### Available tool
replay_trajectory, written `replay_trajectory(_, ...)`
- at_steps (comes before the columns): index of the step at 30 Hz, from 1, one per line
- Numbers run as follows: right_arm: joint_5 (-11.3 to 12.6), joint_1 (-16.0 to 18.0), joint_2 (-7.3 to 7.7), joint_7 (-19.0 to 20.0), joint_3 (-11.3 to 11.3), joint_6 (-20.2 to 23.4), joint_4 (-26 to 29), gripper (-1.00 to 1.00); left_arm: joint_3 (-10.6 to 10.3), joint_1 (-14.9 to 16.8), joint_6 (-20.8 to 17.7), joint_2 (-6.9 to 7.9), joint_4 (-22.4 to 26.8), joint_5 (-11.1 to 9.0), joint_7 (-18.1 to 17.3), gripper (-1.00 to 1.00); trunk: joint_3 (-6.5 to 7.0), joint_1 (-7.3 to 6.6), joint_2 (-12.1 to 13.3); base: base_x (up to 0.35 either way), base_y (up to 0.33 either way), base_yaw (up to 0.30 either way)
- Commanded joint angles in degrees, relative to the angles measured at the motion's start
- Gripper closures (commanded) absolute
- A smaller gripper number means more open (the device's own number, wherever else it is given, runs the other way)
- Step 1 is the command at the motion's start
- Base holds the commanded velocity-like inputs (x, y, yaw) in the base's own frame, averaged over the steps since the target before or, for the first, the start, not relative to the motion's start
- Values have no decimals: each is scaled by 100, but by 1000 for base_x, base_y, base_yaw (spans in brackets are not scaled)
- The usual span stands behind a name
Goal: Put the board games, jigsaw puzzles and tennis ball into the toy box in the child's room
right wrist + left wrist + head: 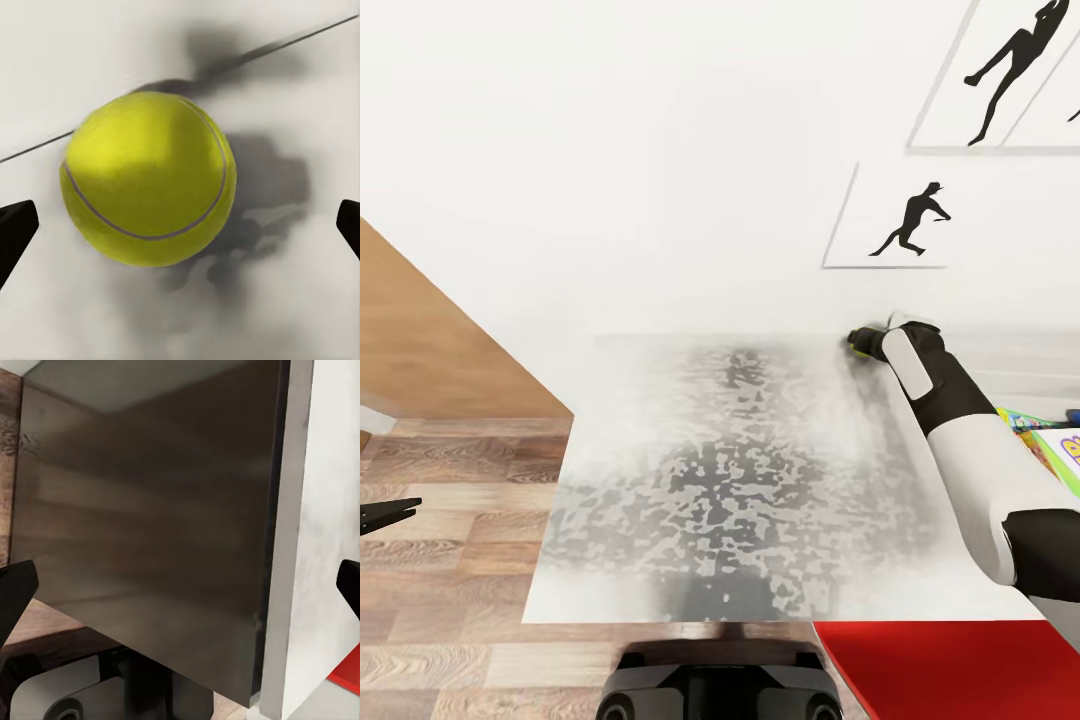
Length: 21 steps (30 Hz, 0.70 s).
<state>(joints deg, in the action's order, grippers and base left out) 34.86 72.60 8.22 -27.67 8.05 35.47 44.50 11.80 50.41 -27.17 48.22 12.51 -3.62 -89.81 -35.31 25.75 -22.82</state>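
Observation:
The yellow-green tennis ball (148, 178) rests on the pale grey table (690, 480) near its far edge, by the white wall. In the head view the tennis ball (857, 342) peeks out past my right wrist. My right gripper (180, 229) is open, with one black fingertip (15, 232) on either side of the ball and clear of it. My left gripper (182, 589) is open and empty, low beside the table's dark side panel (150, 510). A colourful board game (1062, 450) shows partly at the right edge. The toy box and the bed are out of view.
A flat red surface (950, 665) lies at the front right, below the table edge. Wood-plank floor (450, 560) and a wood-panel door (430, 350) are on the left. Black silhouette pictures (905, 225) hang on the wall. My base (710, 690) stands at the table's near edge.

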Motion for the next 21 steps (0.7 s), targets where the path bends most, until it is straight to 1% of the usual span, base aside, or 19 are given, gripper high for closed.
replay_trajectory(1, 59, 14, 9, -56, 30, 6, 6, -100, -29, 4, -61, 4, -3, -28, -19, -100, -8, 3, -10, 0, 0, 0)
replay_trajectory(21, 57, 107, -13, -54, 21, -24, 0, -100, -29, 4, -61, 4, -3, -26, -19, -100, -8, 3, -10, 0, 0, 0)
